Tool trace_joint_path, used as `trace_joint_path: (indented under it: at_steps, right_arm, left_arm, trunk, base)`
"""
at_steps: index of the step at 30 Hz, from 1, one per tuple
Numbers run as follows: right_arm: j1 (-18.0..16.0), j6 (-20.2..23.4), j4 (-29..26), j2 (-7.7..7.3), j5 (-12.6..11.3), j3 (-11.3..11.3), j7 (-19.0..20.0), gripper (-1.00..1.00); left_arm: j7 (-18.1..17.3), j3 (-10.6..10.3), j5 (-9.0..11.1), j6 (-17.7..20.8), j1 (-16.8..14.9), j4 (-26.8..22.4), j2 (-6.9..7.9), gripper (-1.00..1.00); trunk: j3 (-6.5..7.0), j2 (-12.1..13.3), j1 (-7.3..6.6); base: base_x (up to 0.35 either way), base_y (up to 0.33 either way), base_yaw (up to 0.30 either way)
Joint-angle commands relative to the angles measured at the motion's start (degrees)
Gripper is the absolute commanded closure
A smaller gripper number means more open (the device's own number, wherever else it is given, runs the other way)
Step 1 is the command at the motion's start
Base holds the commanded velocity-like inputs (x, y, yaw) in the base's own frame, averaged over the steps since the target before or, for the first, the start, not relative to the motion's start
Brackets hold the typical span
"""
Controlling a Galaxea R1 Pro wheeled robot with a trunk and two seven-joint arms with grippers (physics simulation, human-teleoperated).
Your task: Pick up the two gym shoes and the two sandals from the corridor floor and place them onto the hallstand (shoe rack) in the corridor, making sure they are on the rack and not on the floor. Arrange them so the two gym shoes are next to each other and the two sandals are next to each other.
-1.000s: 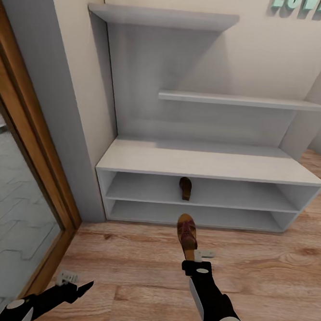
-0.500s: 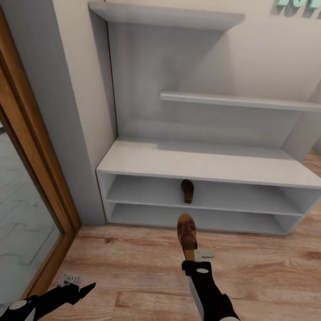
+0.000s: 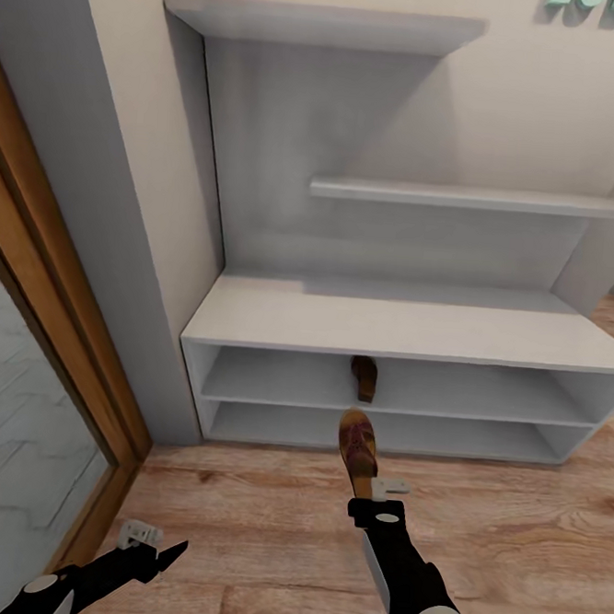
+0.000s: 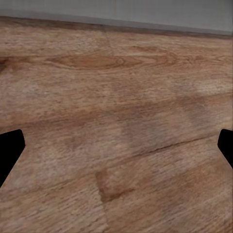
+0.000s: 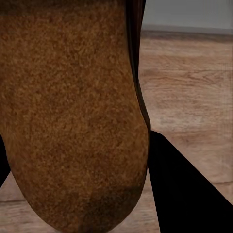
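1. We held one brown thong sandal [image 3: 357, 451] by its heel in our right hand [image 3: 373, 493], which was clamped on it, the toe pointing toward twelve o'clock at the hallstand [image 3: 407, 329].
2. In the right wrist view the sandal's tan insole [image 5: 73, 116] lay close before the camera, with a dark finger [image 5: 189, 189] beside it and the corridor floor [image 5: 189, 82] beyond.
3. The other sandal [image 3: 364, 378] sat on the upper of the two open shoe shelves, at about twelve o'clock from the held one, toe toward the back panel.
4. Our left hand [image 3: 154, 553] hung low at about seven o'clock in the head view, its fingers apart and holding nothing; the left wrist view looked down on bare wood planks [image 4: 116, 121] with the dark fingertips [image 4: 9, 150] at either edge.
5. The gym shoes were not to be seen from here.
6. We judged the step in hand to be carrying this sandal to the rack. To do it well, we would lower it to the height of the upper shelf opening, keep it level, and slide it in toe first just beside its mate, clearing the underside of the bench top.
7. We would release only once the sole rested fully on the shelf, so it could not tip off the front edge to the floor.
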Motion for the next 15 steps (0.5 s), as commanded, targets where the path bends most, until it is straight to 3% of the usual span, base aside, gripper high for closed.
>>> trace_joint_path:
  at_steps: [1, 6, 15]
  right_arm:
    - [0.0, 0.4, -0.1, 0.07, 0.5, -0.2, 0.0, 1.00]
    - [0.0, 0.4, -0.1, 0.07, 0.5, -0.2, 0.0, 1.00]
    - [0.0, 0.4, 0.1, 0.07, 0.5, -0.2, 0.0, 1.00]
  left_arm:
    - [-0.2, 0.5, -0.6, -0.3, -0.1, 0.0, -0.04, -1.00]
    - [-0.1, 0.5, -0.7, -0.3, -0.1, 0.0, -0.27, -1.00]
    - [-0.3, 0.5, -0.6, -0.3, -0.1, 0.1, -0.76, -1.00]
  trunk:
    - [-0.05, 0.0, 0.01]
    - [-0.05, 0.0, 0.01]
    - [-0.05, 0.0, 0.01]
  base:
    - [0.228, 0.137, 0.000]
    - [0.224, 0.119, 0.000]
    - [0.078, 0.054, 0.000]
